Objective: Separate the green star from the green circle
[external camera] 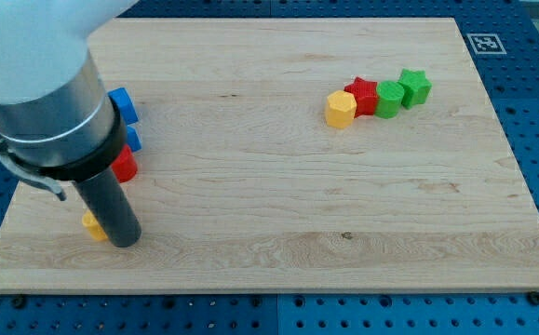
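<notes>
The green star (416,86) lies at the view's upper right, touching the green circle (390,98) just to its left. Both end a short diagonal row with a red star (363,95) and a yellow hexagon (341,109). My tip (125,241) rests on the board at the view's lower left, far from the green blocks and right beside a partly hidden yellow block (92,224).
Near the rod at the view's left are a blue block (123,103), a second blue block (133,139) and a red block (125,167), each partly hidden by the arm. The wooden board (278,205) sits on a blue pegboard.
</notes>
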You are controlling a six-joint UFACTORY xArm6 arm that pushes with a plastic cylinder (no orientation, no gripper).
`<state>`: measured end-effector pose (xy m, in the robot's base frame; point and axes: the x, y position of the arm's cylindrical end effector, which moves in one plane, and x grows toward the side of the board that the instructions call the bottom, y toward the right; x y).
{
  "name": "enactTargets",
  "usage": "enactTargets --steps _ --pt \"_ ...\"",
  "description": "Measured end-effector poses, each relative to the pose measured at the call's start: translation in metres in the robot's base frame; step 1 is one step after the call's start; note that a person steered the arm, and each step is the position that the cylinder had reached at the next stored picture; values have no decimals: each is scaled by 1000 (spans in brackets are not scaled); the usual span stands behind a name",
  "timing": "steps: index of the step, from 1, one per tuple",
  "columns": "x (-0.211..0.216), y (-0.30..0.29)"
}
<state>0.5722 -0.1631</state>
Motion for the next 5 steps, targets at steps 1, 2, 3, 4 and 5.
enactTargets --steps 1,2,3,4,5 --pt "0 6" --pt "-3 67" --pt "-41 130" --pt "-82 201" --pt "-89 274"
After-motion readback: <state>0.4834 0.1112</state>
